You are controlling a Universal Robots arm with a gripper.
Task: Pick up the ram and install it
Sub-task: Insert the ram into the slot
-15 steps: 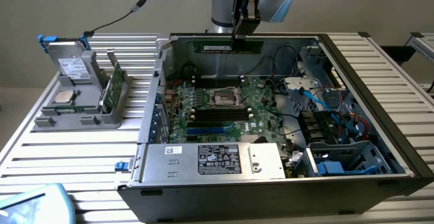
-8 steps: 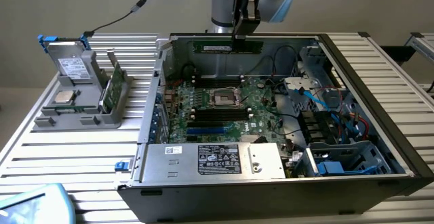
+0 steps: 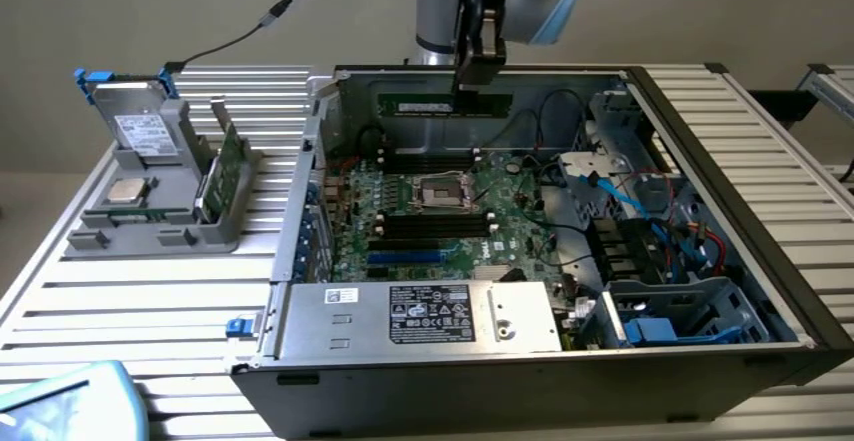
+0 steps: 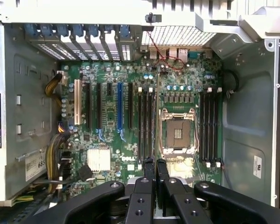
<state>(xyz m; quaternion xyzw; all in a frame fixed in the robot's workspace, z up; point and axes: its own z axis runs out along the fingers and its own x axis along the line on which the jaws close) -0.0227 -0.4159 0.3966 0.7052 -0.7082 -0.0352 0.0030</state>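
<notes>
The ram (image 3: 430, 105) hung level and lengthwise in the gripper (image 3: 478, 91), whose fingers were clamped near the stick's middle, a little toward the exterior view's right. It was held above the open computer case (image 3: 534, 386), close to the far wall and clear of the motherboard (image 3: 514, 216). A small white label on the ram faced the camera, its print too small to read. The power supply (image 3: 521, 321) at the near edge of the case carried a black-and-white label (image 3: 430, 313) crowded with marks, none legible. In the wrist view the gripper (image 4: 155, 170) looked down on the board, where white lettering (image 4: 127, 166) seemed to spell "DELL". A sticker (image 4: 37, 163) on the metal cage showed the digits "685". The empty processor socket (image 4: 177, 135) sat between two banks of black memory slots (image 4: 147, 123). The case stood on a table (image 3: 160, 291) of pale ribbed metal slats. Toward the exterior view's left was a grey holder (image 3: 147, 233) with a boxy drive (image 3: 144, 131) bearing a white label and a square silver chip (image 3: 127, 191). A plain beige wall (image 3: 134, 11) rose behind, crossed by a black cable (image 3: 254, 26).
</notes>
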